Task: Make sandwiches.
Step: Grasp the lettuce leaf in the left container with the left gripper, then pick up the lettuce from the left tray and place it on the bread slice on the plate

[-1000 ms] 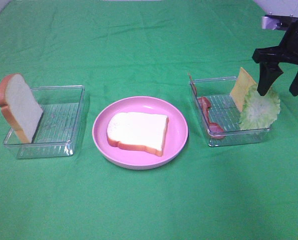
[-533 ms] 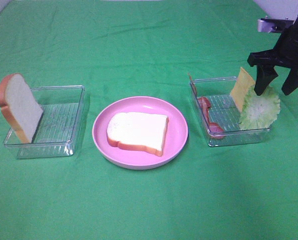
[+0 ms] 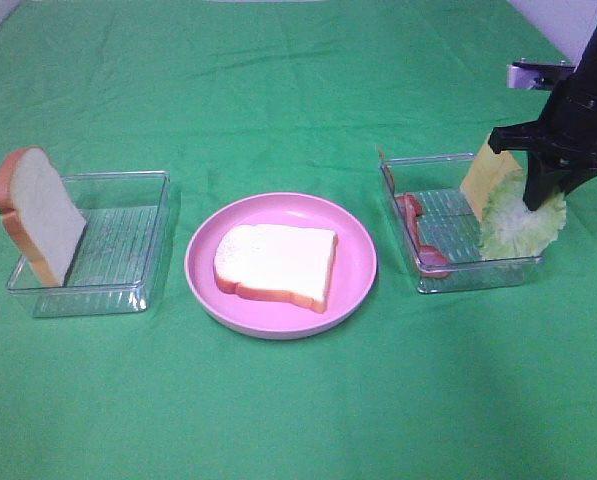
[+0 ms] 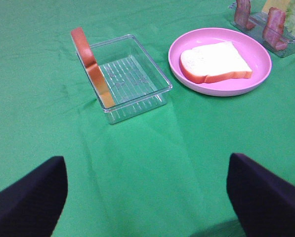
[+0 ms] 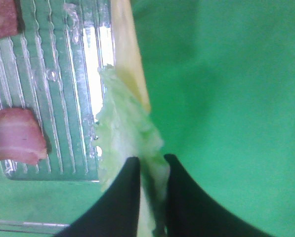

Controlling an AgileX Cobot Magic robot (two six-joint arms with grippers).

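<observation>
Right hand point(image 3: 538, 195), spread wide above the lettuce point(image 3: 513, 225) a second ago, is now pinching the leaf's upper edge at the right end of the clear tray point(image 3: 448, 283), right of frame. Left hand point(image 4: 147, 197) is hanging wide open. One bread slice point(image 3: 276, 262) is lying on the pink plate point(image 3: 358, 270), centre.

Lab-like staging: plain green cloth point(image 3: 278, 420)

On the counter point(image 3: 298, 420) a plate point(image 3: 278, 326) stands in the middle, one bread slice point(image 3: 276, 262) flat on it. In the left tray point(image 3: 103, 298) a second bread slice point(image 3: 38, 212) leans at the left end. The right tray point(image 3: 478, 273) holds bacon point(image 3: 409, 209), cheese point(image 3: 479, 172) and lettuce point(image 3: 508, 226).
</observation>
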